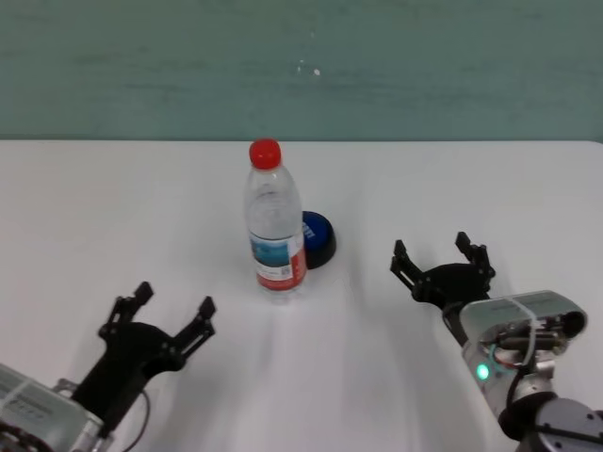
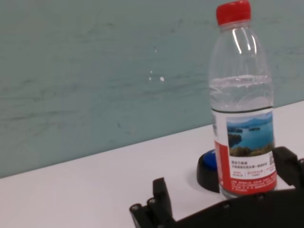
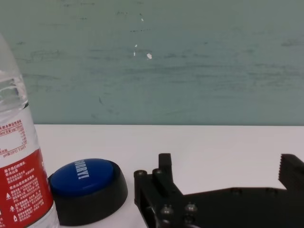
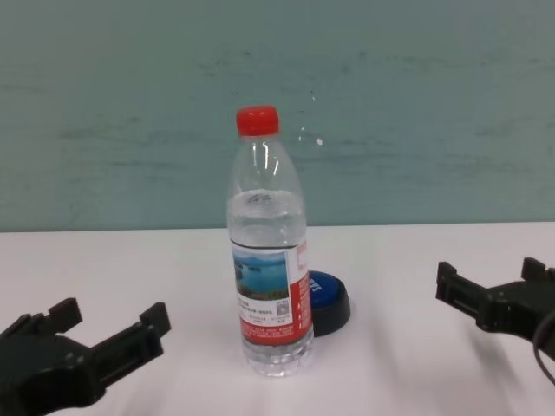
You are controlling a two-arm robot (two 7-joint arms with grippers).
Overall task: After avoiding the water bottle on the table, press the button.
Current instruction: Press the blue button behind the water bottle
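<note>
The water bottle (image 1: 274, 222), clear with a red cap and a red-and-white label, stands upright on the white table (image 1: 113, 217); it also shows in the left wrist view (image 2: 243, 114), the right wrist view (image 3: 21, 175) and the chest view (image 4: 268, 251). The blue button (image 1: 318, 239) on its black base sits just behind and right of the bottle, partly hidden by it (image 2: 209, 167) (image 3: 86, 189) (image 4: 329, 303). My right gripper (image 1: 443, 256) is open and empty, to the right of the button (image 3: 228, 175) (image 4: 494, 286). My left gripper (image 1: 171, 306) is open and empty at the front left (image 2: 223, 183) (image 4: 108, 322).
A teal wall (image 1: 301, 66) runs behind the table's far edge. Bare tabletop lies between the right gripper and the button and around the bottle.
</note>
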